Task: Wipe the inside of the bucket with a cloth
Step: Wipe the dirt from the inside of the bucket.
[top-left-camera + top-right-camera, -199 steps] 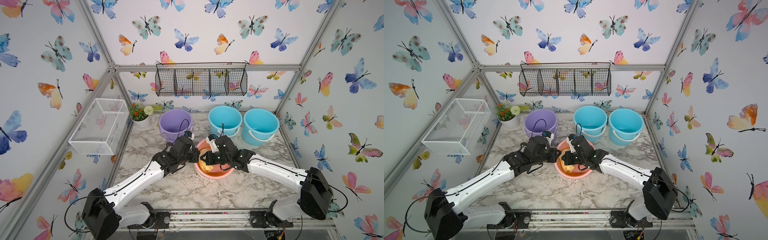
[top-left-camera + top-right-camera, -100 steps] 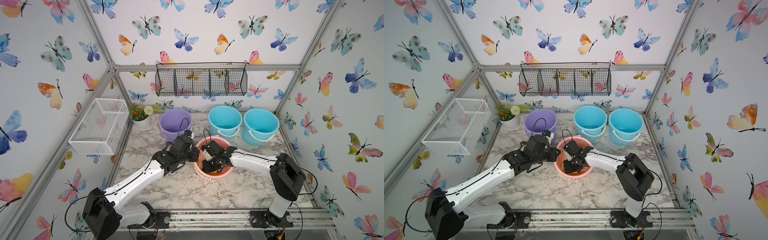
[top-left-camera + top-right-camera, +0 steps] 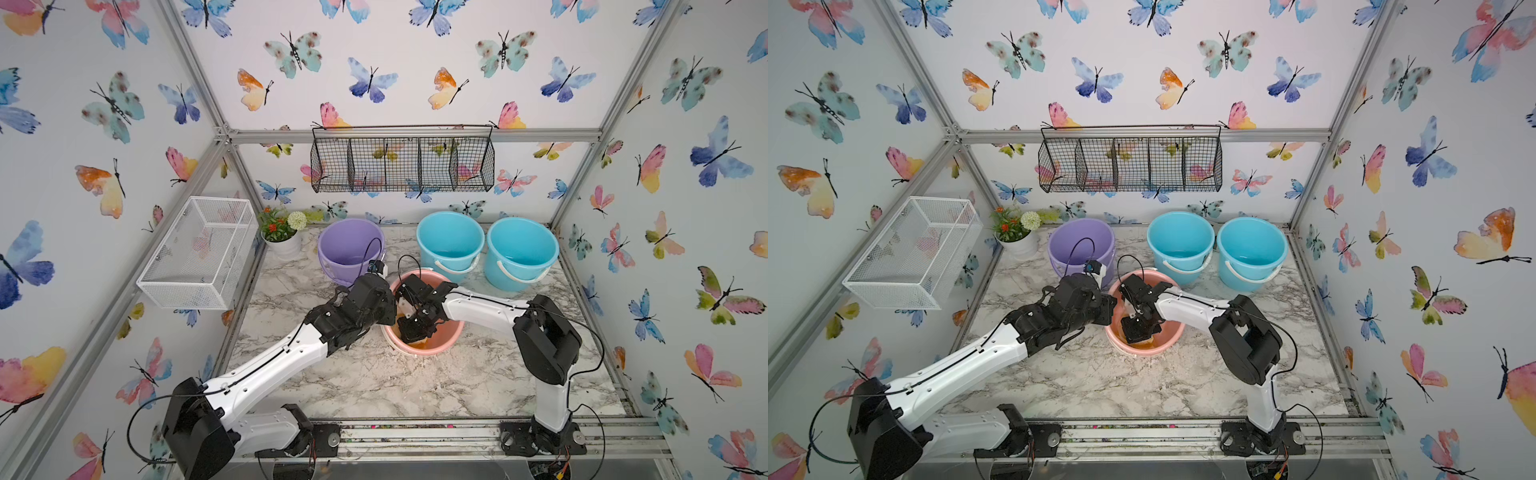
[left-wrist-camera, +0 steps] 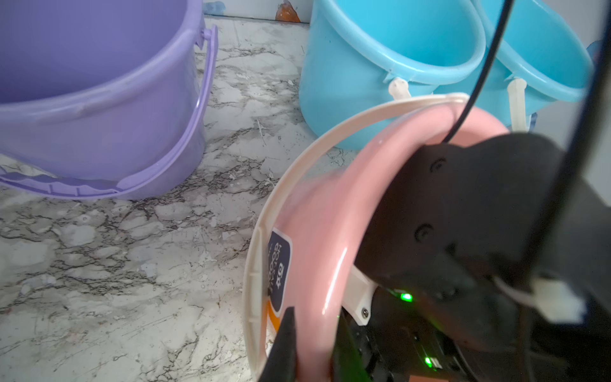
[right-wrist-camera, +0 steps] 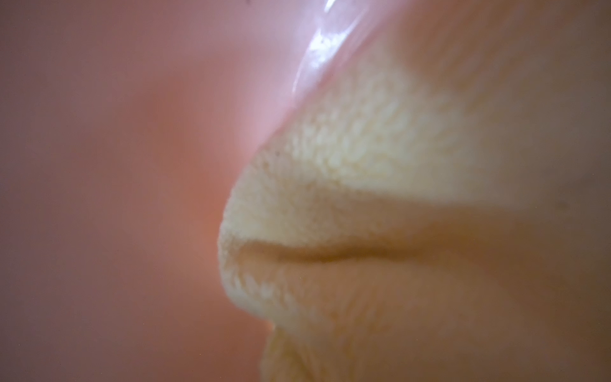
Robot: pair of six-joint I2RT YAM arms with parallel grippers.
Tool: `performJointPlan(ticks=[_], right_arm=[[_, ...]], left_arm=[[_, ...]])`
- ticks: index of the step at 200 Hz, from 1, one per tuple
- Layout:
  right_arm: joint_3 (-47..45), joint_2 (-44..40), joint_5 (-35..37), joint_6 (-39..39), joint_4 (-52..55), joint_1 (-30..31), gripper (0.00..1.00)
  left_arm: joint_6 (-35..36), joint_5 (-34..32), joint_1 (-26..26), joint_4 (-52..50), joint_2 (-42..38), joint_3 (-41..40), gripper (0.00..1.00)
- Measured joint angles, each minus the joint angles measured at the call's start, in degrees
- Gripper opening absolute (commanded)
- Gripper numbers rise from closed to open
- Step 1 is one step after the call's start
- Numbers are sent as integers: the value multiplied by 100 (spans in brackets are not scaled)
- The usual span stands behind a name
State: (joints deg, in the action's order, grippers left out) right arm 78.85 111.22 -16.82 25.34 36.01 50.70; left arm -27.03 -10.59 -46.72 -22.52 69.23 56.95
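Left pincer [image 4: 314, 347]: clamped shut on the rim of the round pink plastic bucket [image 3: 449, 338], one finger outside and one inside. Hold it firm so the bucket can't skate on the marbled surface [image 3: 374, 382]. Right pincer [image 3: 415, 332]: down inside the bucket, closed on the soft pale yellow cloth [image 5: 347, 185], which presses against the inner wall. My read: sweep round the wall with steady pressure, then the floor, and mind the wrist cable at the rim.

Top views high above front (same scene), wrist views close on bucket [image 4: 314, 215]
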Motion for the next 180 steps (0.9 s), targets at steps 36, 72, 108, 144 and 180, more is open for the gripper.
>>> performJointPlan(ticks=[36,72,108,144,180], right_arm=[[11,-221,-120,-55,79,0,2],[-107,-1034,-632,26,284,0,2],[-380,-1786,-979,131,468,2,2],[-535,-2225,-1029,225,610,2,2],[-793,-2367,-1027,258,708,2,2]], left_arm=[[247,-654,-254,-2,2,59,0],[745,-1200,-557,131,2,63,0],[975,-1412,-667,227,4,39,0],[1029,-1427,-704,262,4,-66,0],[1036,-1425,-704,286,4,-74,0]])
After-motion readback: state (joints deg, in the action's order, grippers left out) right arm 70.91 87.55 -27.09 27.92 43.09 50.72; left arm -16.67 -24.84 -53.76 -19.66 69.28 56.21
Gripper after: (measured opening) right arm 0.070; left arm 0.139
